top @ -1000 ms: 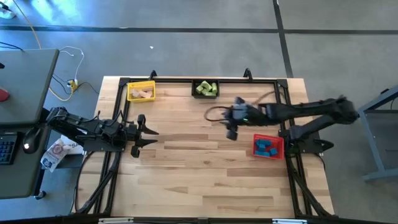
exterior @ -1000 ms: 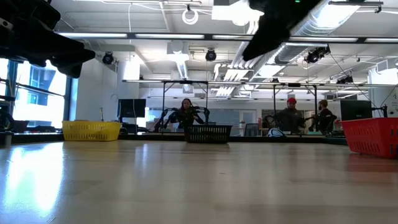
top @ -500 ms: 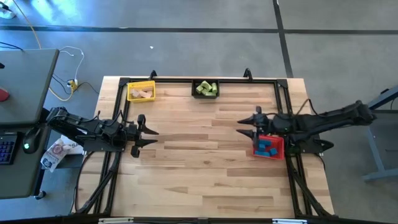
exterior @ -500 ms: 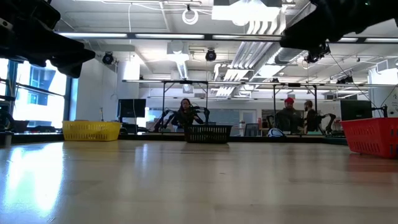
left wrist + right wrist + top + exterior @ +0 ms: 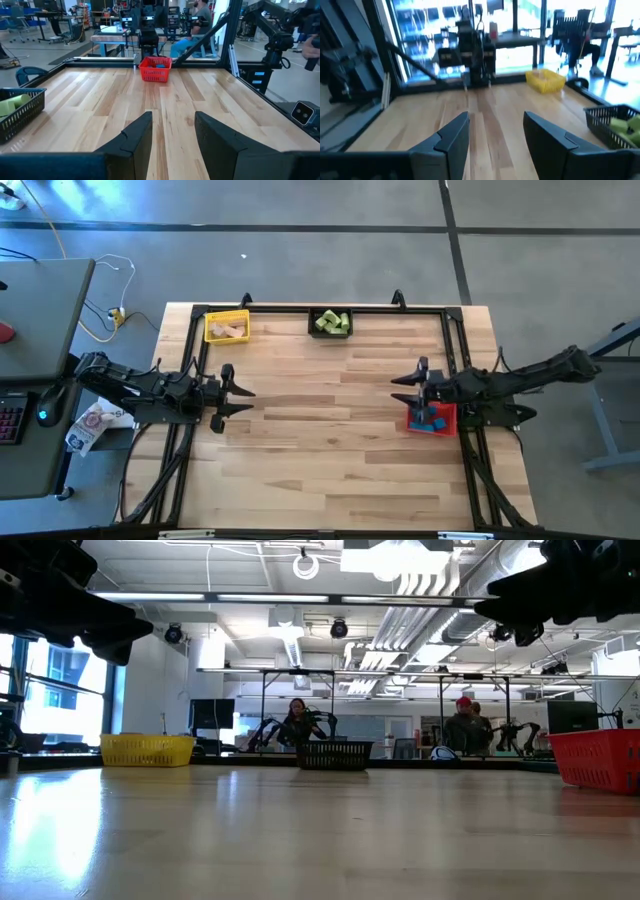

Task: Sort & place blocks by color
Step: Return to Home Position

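Dark left pincer [image 5: 240, 394] hovers empty and spread at the desk's [image 5: 320, 460] left edge. Tan blocks [image 5: 229, 330] lie in the yellow bin [image 5: 208, 330], green blocks [image 5: 332, 323] in the black bin [image 5: 310, 326] and blue blocks [image 5: 432, 421] in the red bin [image 5: 410, 426]. Just beside it, the right pincer [image 5: 408, 388] is spread and empty.

Red bin [image 5: 451, 422] half under right hand [image 5: 396, 391]
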